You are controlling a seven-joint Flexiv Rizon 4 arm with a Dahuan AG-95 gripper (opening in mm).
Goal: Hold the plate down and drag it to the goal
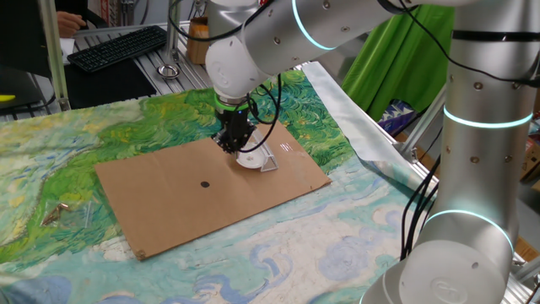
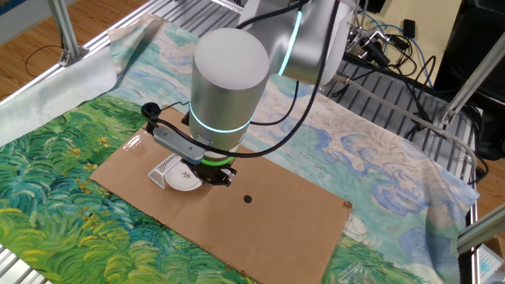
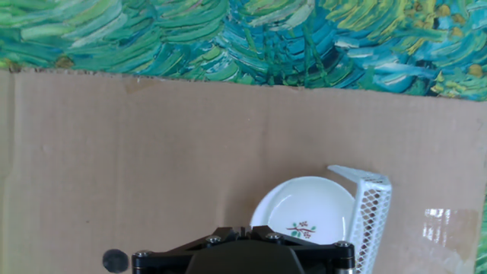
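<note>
Hand view: one plate (image 3: 308, 213) touching one goal (image 3: 370, 209) on cardboard sheet (image 3: 152, 167); one black dot (image 3: 115, 260). Gripper (image 1: 229, 145) clenched, empty, partly covering the plate

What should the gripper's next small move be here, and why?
Probably lift the gripper straight up off the plate. The plate's rim already appears to rest against the goal bracket in the hand view, so more dragging looks unnecessary. The fingertips are hidden, so whether they press the plate is unclear.
</note>
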